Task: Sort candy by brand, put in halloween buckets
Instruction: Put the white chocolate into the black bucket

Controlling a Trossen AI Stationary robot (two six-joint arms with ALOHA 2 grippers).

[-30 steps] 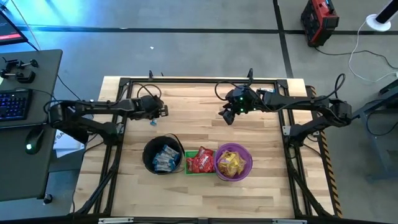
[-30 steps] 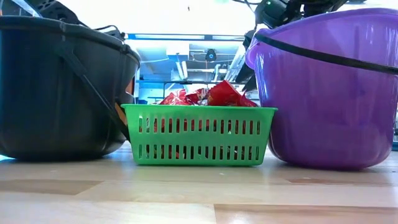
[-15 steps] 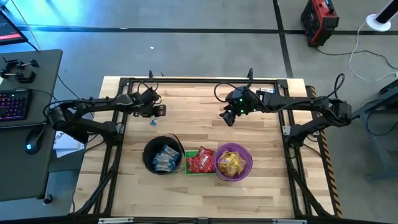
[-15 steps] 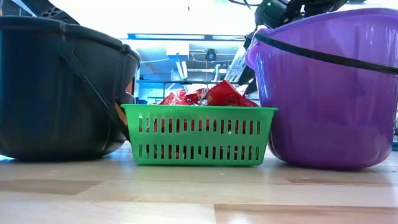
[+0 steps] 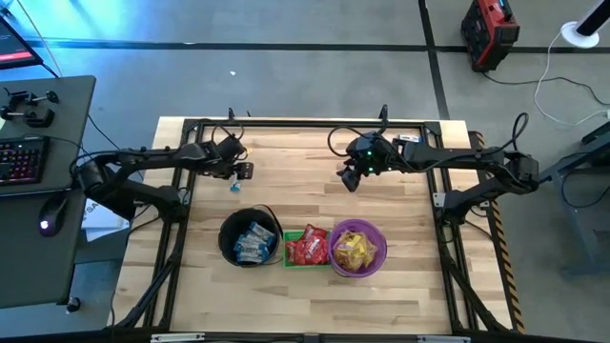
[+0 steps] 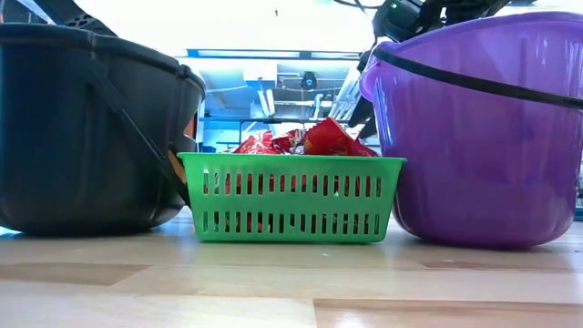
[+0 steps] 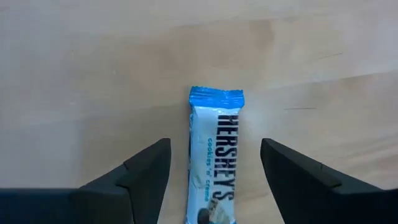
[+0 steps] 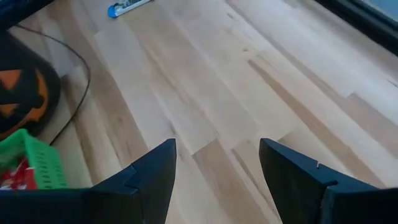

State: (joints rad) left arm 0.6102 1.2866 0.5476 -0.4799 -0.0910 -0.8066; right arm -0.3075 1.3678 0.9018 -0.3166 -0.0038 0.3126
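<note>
A blue-and-white candy [image 7: 214, 155] lies flat on the wooden table, at the far left [image 5: 234, 186]. My left gripper [image 5: 242, 171] hangs just above it, open, with one finger on either side of the wrapper and touching neither side. My right gripper [image 5: 349, 178] hovers open over the table's far middle, nothing between its fingers [image 8: 217, 149]. Three buckets stand in a row near the front: the black pail [image 5: 250, 238] with blue-and-white candies, the green basket [image 5: 306, 247] with red ones, and the purple bucket [image 5: 357, 248] with yellow ones.
Bare wood lies between the two grippers and the buckets. A black frame [image 5: 286, 124] runs along the table's far edge and sides. The pail's thin wire handle [image 8: 74, 56] rests on the tabletop. A desk with a keyboard [image 5: 24, 157] stands beyond the left edge.
My left arm has swung a little toward the table's far edge and rolled its wrist above the blue-and-white candy. The candy has stayed where it lay.
</note>
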